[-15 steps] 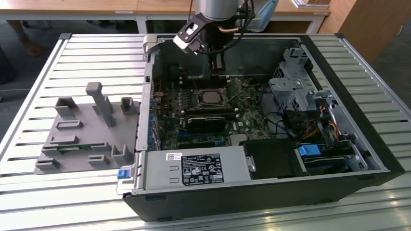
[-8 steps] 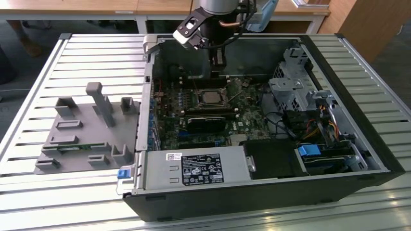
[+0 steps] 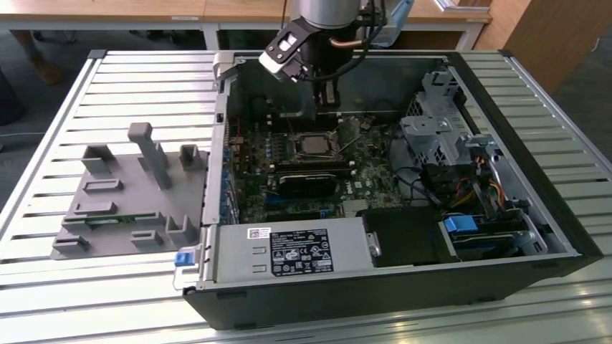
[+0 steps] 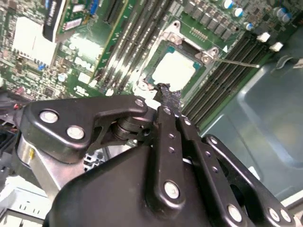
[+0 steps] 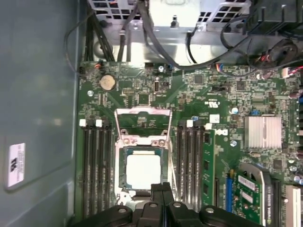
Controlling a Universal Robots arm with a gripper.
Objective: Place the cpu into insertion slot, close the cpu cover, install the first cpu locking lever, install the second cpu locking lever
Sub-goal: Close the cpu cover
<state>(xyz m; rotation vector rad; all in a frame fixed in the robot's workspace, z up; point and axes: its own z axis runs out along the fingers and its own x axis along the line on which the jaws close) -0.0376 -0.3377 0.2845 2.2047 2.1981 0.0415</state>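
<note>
The cpu (image 5: pixel 143 169) seated, cpu cover (image 5: pixel 143 112) open.
We found the cpu lying in the insertion slot (image 5: pixel 119 163), with the gripper (image 5: pixel 162 187) raised above it, fingers pressed together and holding nothing.

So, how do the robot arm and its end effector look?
The arm is a grey metal cylinder with black cables beside it and a black-and-white box mounted on its wrist. The end effector is matte black: flat linked bars joined by round silver screws, narrowing to two slim fingers.
</note>
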